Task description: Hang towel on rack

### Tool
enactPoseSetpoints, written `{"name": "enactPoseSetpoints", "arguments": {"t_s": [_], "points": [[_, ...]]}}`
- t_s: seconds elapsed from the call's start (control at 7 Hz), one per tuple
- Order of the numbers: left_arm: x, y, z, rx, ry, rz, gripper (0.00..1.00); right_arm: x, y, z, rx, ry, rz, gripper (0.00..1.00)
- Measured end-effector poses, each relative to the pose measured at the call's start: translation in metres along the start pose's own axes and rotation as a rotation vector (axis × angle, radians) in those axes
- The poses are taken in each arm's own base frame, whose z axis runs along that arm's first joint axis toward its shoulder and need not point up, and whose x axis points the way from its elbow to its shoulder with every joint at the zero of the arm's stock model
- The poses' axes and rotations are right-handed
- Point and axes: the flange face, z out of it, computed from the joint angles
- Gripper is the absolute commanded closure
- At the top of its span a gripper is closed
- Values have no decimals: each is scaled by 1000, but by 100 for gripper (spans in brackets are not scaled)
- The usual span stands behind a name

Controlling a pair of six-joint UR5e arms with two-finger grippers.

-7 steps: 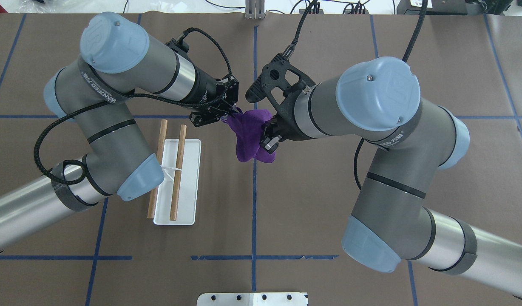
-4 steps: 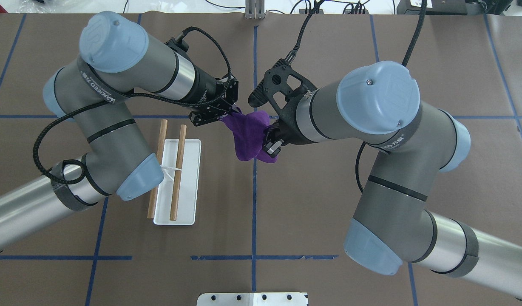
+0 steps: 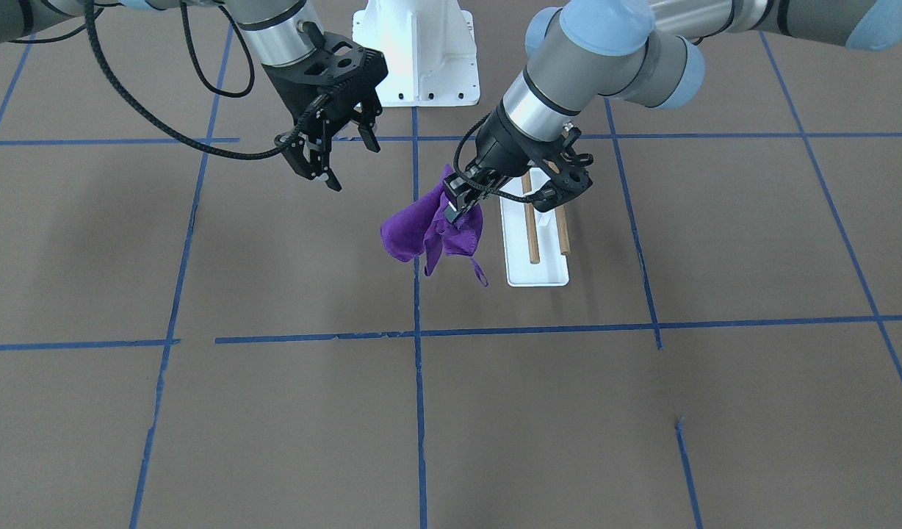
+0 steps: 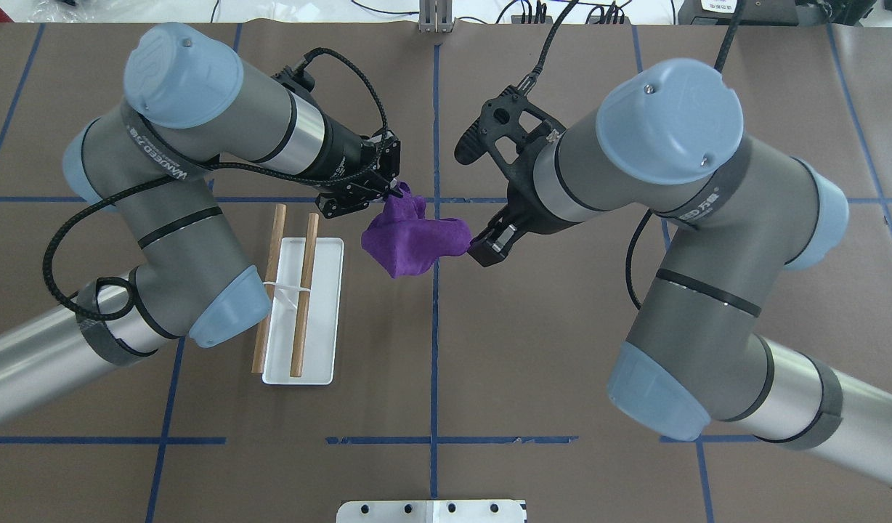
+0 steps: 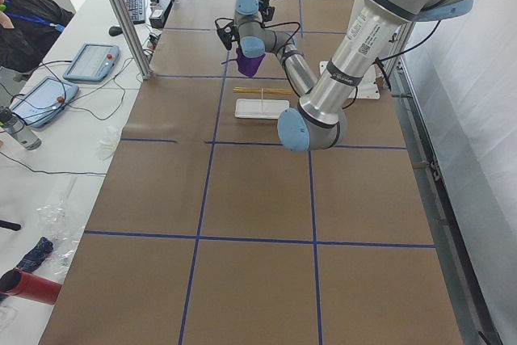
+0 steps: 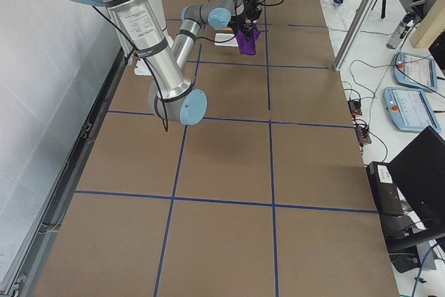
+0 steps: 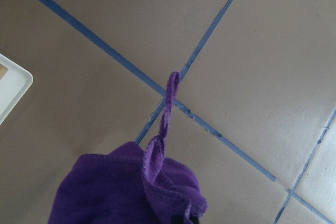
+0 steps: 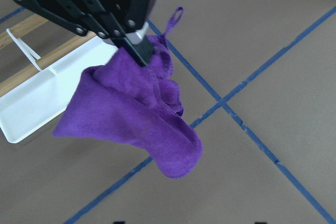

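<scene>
Towel: the purple towel (image 4: pixel 413 240) hangs bunched in the air over the table's middle line, just beside the rack (image 4: pixel 326 327) but not on it.
Left gripper (image 3: pixel 456 209): pinched tight on the towel's top edge, near its hanging loop (image 7: pixel 170 90).
Right gripper (image 3: pixel 352 163): jaws spread, holding nothing, apart from the cloth.
Handling: it looks light and limp, sagging from one pinch. I'd take a second corner to spread it over the wooden rails (image 4: pixel 309 254).
</scene>
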Motion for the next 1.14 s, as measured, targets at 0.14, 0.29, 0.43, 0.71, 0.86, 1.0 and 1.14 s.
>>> {"name": "enactPoseSetpoints", "arguments": {"t_s": [0.14, 0.29, 0.43, 0.71, 0.86, 1.0, 1.14], "points": [[-19, -2, -11, 2, -2, 34, 100, 25, 5, -5, -56, -12, 42, 0], [-40, -8, -25, 10, -9, 84, 100, 51, 13, -3, -101, -3, 60, 0], [-59, -17, -34, 23, -21, 137, 100, 73, 20, 0, -131, 13, 49, 0], [-109, -38, -39, 42, -85, 243, 100, 111, 35, 6, -172, 44, 17, 0], [-134, -48, -39, 48, -121, 289, 100, 127, 42, 9, -189, 56, 1, 0], [-150, -56, -39, 52, -148, 322, 100, 144, 46, 10, -203, 67, -10, 0], [-158, -63, -39, 58, -163, 345, 100, 161, 49, 11, -217, 73, -20, 0]]}}
